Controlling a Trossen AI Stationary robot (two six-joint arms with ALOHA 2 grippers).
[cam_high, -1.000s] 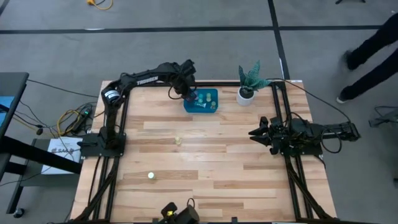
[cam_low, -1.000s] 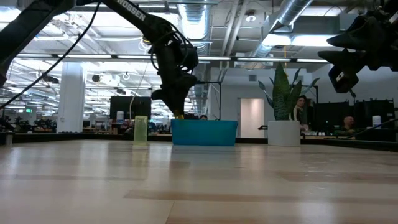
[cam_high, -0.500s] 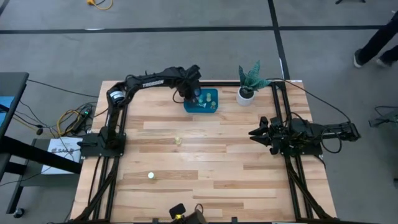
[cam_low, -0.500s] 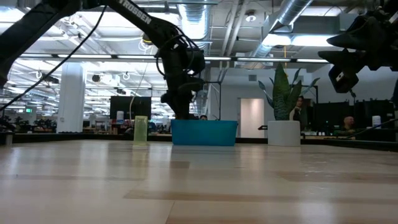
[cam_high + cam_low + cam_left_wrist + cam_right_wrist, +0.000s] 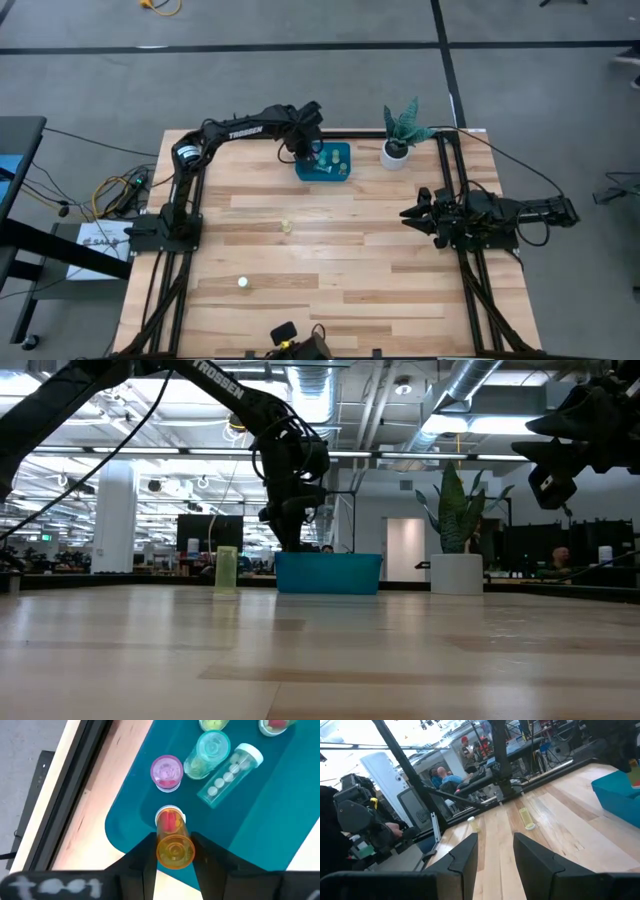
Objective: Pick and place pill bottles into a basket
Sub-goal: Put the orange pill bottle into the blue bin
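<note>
Hovering over the far-left corner of the basket (image 5: 332,162), the left tool (image 5: 175,855) is seen clamped on an orange pill bottle (image 5: 173,840), held just above the basket floor. Pink (image 5: 167,771), teal-capped (image 5: 206,755) and clear white-capped (image 5: 230,774) bottles lie inside the basket. Two pale bottles (image 5: 286,227) (image 5: 241,283) are left on the counter (image 5: 350,270). The right tool (image 5: 412,215) is parked at the counter's right side, fingers apart.

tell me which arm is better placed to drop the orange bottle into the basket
The left. Its hand already holds the orange bottle between its fingers, directly over the teal basket where other bottles lie. The right hand sits at the table's right side, far from the basket.
</note>
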